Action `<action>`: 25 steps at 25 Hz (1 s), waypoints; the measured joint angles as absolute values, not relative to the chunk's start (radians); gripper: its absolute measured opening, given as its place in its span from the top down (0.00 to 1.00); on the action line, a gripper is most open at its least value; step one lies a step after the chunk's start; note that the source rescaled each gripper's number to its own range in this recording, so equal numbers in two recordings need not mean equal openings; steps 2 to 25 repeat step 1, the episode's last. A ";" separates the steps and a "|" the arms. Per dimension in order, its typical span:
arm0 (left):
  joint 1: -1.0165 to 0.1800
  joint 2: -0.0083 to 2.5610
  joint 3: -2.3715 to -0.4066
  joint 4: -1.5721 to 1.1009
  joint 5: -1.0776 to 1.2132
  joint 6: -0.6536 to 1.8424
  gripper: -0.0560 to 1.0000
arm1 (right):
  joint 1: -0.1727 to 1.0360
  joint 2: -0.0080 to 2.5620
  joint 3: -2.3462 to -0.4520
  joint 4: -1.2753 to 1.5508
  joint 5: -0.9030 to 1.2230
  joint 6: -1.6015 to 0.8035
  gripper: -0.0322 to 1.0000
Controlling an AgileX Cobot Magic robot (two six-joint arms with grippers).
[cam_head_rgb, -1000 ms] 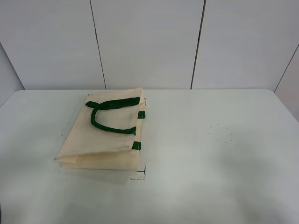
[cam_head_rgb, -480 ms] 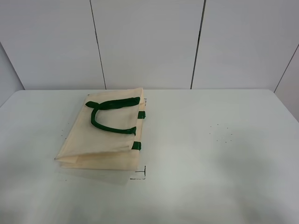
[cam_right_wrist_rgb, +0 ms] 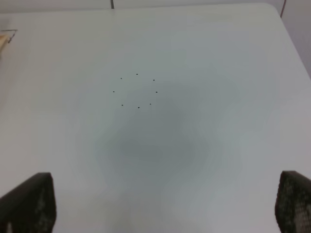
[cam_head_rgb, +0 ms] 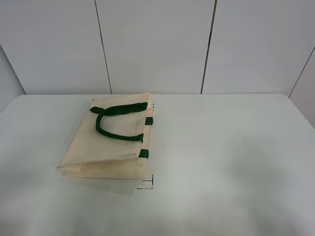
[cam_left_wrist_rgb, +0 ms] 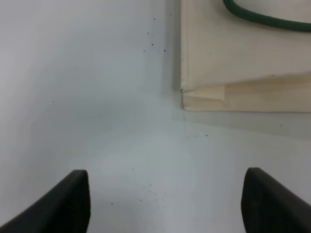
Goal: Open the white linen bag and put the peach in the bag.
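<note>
The white linen bag [cam_head_rgb: 110, 140] lies flat and folded on the left half of the table, its dark green handles [cam_head_rgb: 115, 123] on top and green tabs at its right rim. A corner of it shows in the left wrist view [cam_left_wrist_rgb: 243, 63]. The peach is not in any view. My left gripper [cam_left_wrist_rgb: 165, 201] is open and empty, hovering over bare table just short of the bag's near left corner. My right gripper [cam_right_wrist_rgb: 165, 201] is open and empty over bare table on the right side. Neither gripper shows in the exterior view.
The white table [cam_head_rgb: 221, 167] has a ring of small black dots [cam_head_rgb: 232, 140] on its right half, also in the right wrist view [cam_right_wrist_rgb: 136, 91]. Black corner marks [cam_head_rgb: 147, 184] are drawn beside the bag. A panelled white wall stands behind the table.
</note>
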State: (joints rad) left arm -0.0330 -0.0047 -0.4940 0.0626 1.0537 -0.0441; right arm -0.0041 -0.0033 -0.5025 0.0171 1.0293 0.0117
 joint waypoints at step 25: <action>-0.033 -0.005 -0.494 0.063 1.054 -0.044 0.02 | -0.004 -0.003 -0.503 0.017 1.029 0.012 0.00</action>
